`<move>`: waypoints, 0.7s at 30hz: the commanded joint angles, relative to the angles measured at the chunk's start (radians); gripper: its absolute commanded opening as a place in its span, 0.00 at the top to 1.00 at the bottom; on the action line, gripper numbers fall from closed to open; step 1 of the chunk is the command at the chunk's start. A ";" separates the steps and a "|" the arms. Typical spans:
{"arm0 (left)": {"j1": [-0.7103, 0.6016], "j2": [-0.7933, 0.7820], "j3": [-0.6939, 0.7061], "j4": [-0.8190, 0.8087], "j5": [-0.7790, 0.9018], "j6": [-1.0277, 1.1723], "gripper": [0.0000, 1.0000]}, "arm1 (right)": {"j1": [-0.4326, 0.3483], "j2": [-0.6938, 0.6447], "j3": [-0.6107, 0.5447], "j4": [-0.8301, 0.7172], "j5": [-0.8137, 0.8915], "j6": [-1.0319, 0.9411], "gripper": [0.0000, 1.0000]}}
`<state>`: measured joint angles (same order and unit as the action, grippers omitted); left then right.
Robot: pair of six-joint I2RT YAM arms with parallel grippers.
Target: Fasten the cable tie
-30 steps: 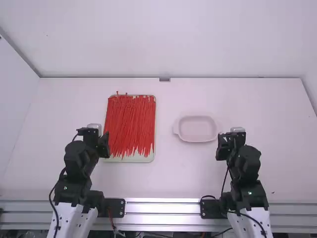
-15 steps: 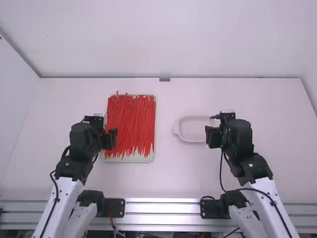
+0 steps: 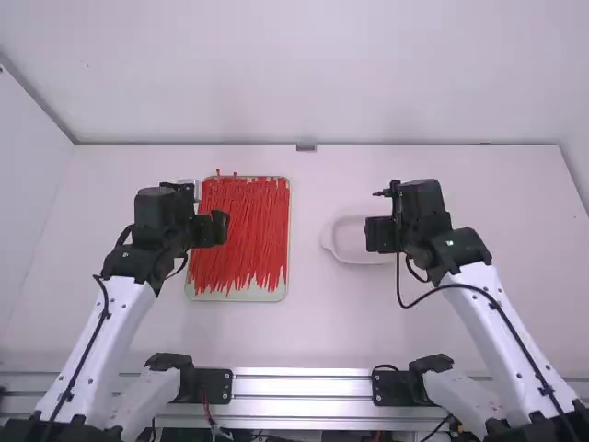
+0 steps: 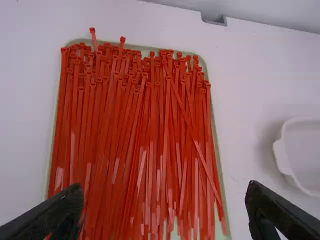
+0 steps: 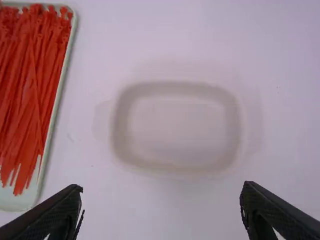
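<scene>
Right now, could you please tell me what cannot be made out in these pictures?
Cable ties: left wrist view, tail ends cut off at the picture's edge.
Dish: high view, one end hidden under the right gripper.
Single ties: high view, too fine to count.

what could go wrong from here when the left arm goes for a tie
1. The ties lie packed and overlapping, a few crossing diagonally, so the wide-open left gripper may well pinch several at once.
2. Lifting one could drag its neighbours over the low rim of the tray.
3. The right gripper, open above the empty dish, is apart from the ties, so a long tie may sag before it can help.
</scene>
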<state>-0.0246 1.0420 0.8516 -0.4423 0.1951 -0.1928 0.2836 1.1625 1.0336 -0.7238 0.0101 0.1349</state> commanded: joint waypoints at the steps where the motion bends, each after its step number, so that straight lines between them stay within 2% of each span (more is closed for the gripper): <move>1: -0.011 0.038 0.055 -0.012 0.024 -0.024 0.12 | -0.011 0.046 0.064 -0.025 0.011 -0.033 0.12; 5: -0.012 0.093 0.102 -0.039 0.036 -0.036 0.08 | -0.059 0.105 0.117 -0.068 0.011 -0.047 0.08; 9: -0.014 0.144 0.144 -0.060 0.055 -0.047 0.04 | -0.156 0.158 0.165 -0.102 -0.132 -0.123 0.05; 13: -0.015 0.169 0.165 -0.072 0.078 -0.052 0.02 | -0.209 0.184 0.187 -0.140 -0.204 -0.157 0.03; 18: -0.014 0.173 0.174 -0.101 0.081 -0.055 0.01 | -0.217 0.190 0.186 -0.197 -0.205 -0.170 0.02; 21: -0.014 0.169 0.174 -0.126 0.085 -0.043 0.01 | -0.189 0.189 0.162 -0.221 -0.199 -0.169 0.02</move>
<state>-0.0311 1.2137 0.9966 -0.5571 0.2626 -0.2436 0.0715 1.3453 1.1908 -0.9367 -0.1734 -0.0223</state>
